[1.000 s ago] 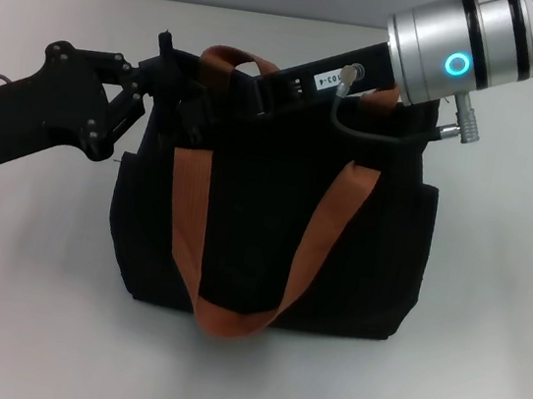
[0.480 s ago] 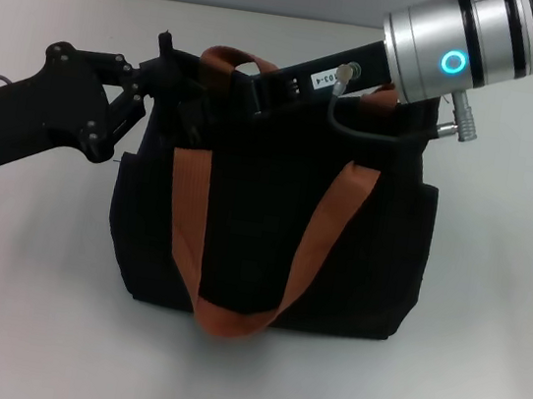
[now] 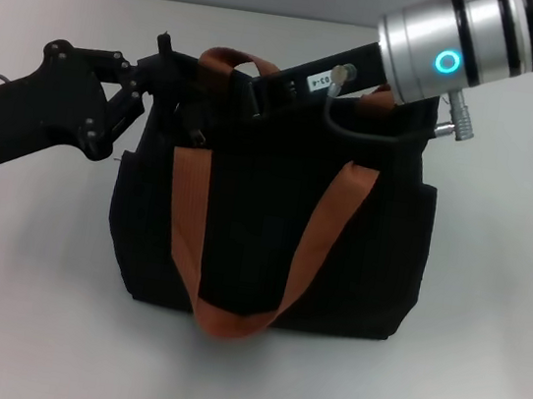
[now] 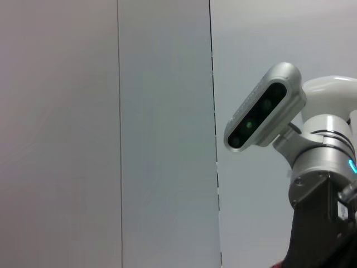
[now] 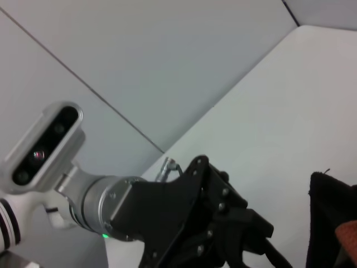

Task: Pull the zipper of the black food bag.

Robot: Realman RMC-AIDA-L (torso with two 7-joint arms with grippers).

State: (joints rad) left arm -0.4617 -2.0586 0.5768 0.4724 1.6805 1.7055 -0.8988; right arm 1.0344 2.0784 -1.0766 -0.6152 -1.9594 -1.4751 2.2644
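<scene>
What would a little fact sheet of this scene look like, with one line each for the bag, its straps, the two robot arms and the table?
bag: black food bag, boxy, standing upright on the table
straps: two orange-brown straps, the near one hanging in a loop down the front
left gripper: at the bag's top left corner, against the fabric
right gripper: reaching in over the bag's top edge from the right
zipper: not visible, hidden among black fabric and grippers
table: plain white surface
</scene>
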